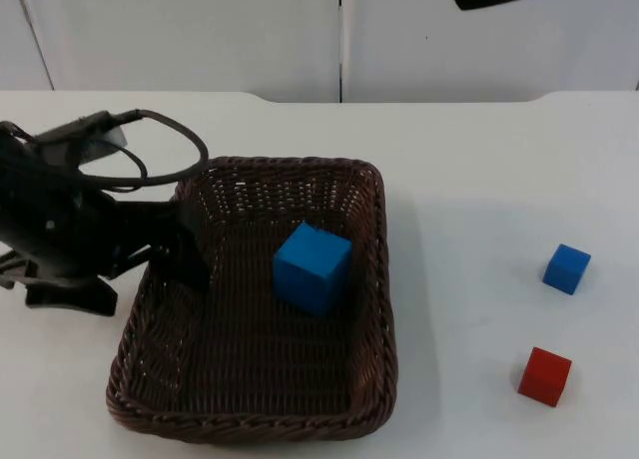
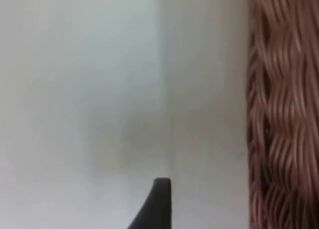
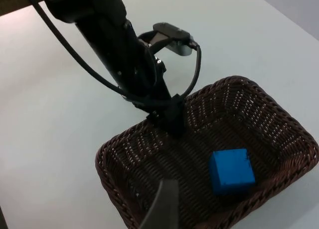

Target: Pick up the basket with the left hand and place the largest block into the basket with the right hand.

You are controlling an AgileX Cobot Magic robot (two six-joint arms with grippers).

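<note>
- Now we see the left hand open at the left rim of the basket, one finger inside the wall and the other outside it; in the left wrist view the woven wall runs right beside the fingertip.
- Just beyond that hand, in the middle of the basket, sits the large blue block, so the placing looks done to us. It rests loose on the weave, touching none of the walls.
- We judge the main risk to sit at a grip here: the hold would be on one side only, so the far side could sag if the basket is raised, and the block would then slide toward the right wall or tip over the low rim.
- A second risk is the wicker itself. It gives under a pinch, and the rim could work out from between the fingers during a quick move.
- Farther out, the right hand hangs high above the basket, looking down onto it and onto the left arm. Its fingers are partly open. If it descends carelessly it could strike the left arm or the rim.
- Farthest from the left hand, the small blue block and the red block lie on the worktop, well apart from the basket, and should stay untouched.
</note>
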